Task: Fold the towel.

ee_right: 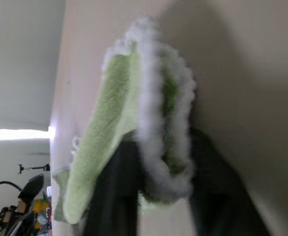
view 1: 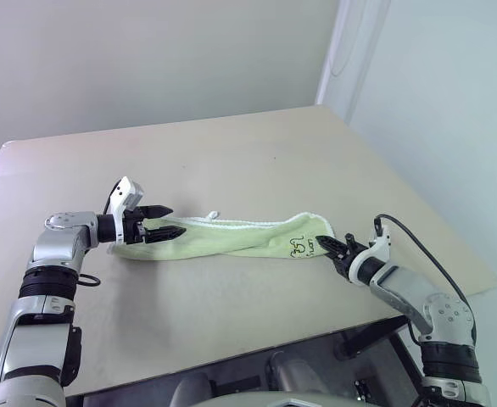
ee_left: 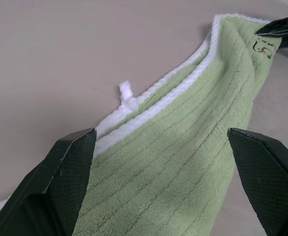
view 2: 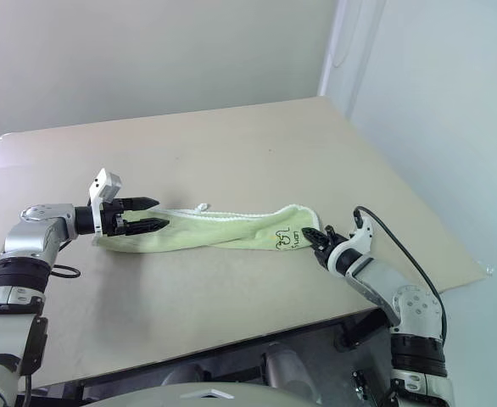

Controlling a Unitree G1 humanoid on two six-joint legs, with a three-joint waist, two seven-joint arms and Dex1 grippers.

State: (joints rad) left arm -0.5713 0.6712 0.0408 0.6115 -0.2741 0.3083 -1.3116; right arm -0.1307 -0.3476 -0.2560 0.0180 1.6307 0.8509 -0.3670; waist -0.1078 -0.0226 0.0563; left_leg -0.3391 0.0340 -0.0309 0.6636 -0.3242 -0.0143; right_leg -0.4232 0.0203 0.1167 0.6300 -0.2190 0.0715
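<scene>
The light-green towel (view 1: 231, 237) lies as a long, narrow doubled strip across the near part of the table, with its white loop tab (ee_left: 127, 93) at the far edge and its dark logo (view 1: 304, 248) near the right end. My left gripper (view 1: 176, 220) is open, one finger on each side of the towel's left end, with the cloth (ee_left: 183, 162) between the fingers (ee_left: 60, 172). My right gripper (view 1: 329, 246) is at the right end. In the right wrist view its fingers (ee_right: 114, 196) press on the white-edged corner (ee_right: 154, 147).
The tan table (view 1: 231, 153) stretches bare behind the towel. Its front edge runs just below both arms and its right edge (view 1: 452, 246) lies close to my right arm. A black cable (view 1: 418, 246) loops off the right wrist.
</scene>
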